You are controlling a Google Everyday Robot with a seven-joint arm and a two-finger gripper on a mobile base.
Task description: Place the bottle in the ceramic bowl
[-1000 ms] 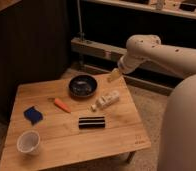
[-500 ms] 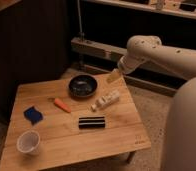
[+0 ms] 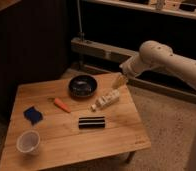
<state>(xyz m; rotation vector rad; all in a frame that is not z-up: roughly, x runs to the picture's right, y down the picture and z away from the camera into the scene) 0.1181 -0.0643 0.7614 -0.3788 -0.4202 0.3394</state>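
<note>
The gripper (image 3: 119, 81), hanging over the table's (image 3: 116, 135) far right edge just beyond the bottle (image 3: 108, 99), shows only as a pale tan wedge. The arm (image 3: 166, 60) runs off the right edge. The bottle's cap is too small to tell.

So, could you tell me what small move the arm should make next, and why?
Probably lower the hand toward the bottle: the hand hovers just above its far end, while the bottle lies ungrasped on the table, beside the ceramic bowl.
</note>
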